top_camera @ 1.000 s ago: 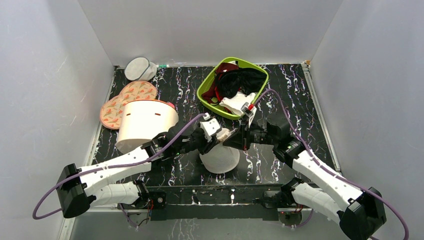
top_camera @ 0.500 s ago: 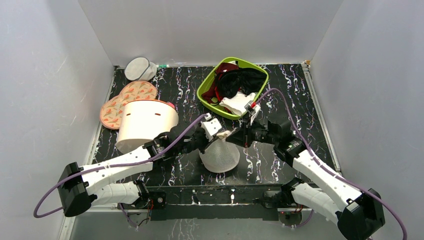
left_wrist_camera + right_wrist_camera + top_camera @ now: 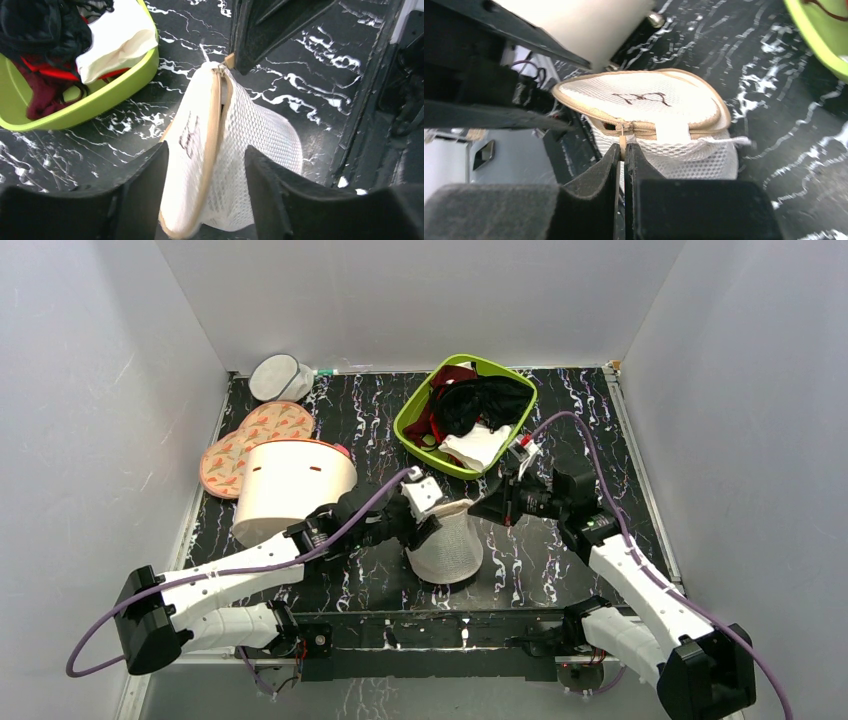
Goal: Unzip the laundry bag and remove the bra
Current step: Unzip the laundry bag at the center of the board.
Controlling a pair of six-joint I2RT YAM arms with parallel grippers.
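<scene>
The laundry bag (image 3: 445, 545) sits on the dark marbled surface (image 3: 580, 410) between the two arms, base down and zipped rim lifted, a little in front of the green basket (image 3: 402, 422). The left tool (image 3: 202, 167) is opening around the rim, a finger on either side. The right tool (image 3: 622, 150) is pinched tight on the zip pull (image 3: 622, 140).

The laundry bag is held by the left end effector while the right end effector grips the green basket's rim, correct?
No. The left end effector is letting go of the laundry bag, but the right end effector pinches its zip pull, not the green basket, as the right wrist view shows.
</scene>
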